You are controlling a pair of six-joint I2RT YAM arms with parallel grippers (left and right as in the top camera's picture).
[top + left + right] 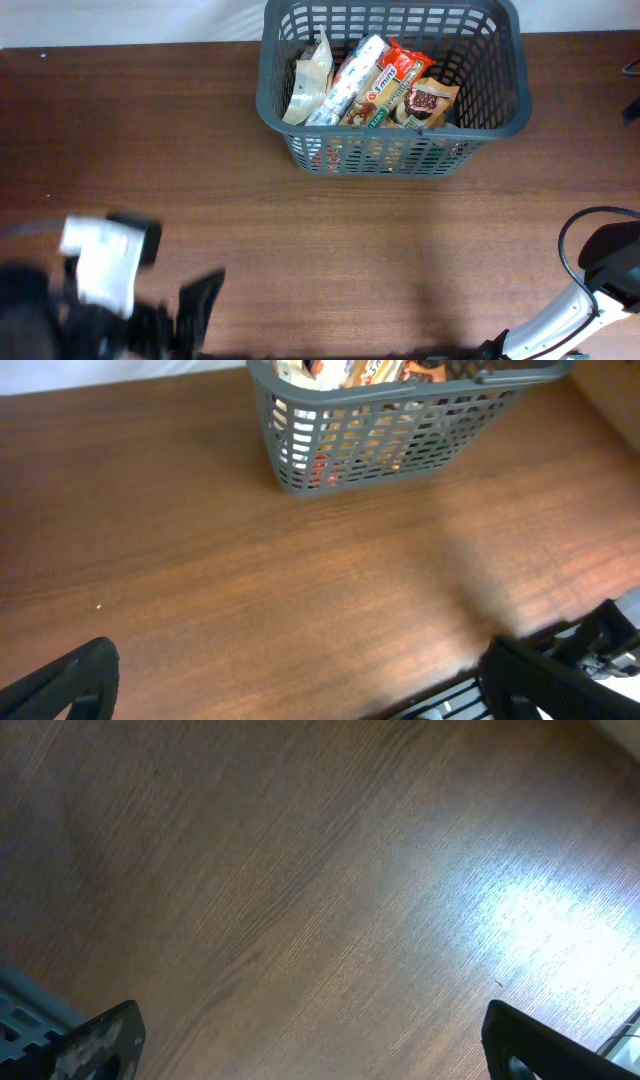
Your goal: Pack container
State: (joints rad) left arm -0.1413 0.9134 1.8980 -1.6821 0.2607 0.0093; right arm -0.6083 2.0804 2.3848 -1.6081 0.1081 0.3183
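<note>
Left claw (300, 688) and right claw (300, 1042) gape wide, empty, well apart from the dark grey slotted plastic container (390, 156) on the brown wooden counter (300, 240); probably stiff, light, best gripped by its rim.

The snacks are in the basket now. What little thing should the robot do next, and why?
Probably just draw both arms back to rest. The snack packets already sit inside the container, no loose item shows on the table, and the left gripper and right gripper are both open and empty, so nothing seems left to pick up.
</note>
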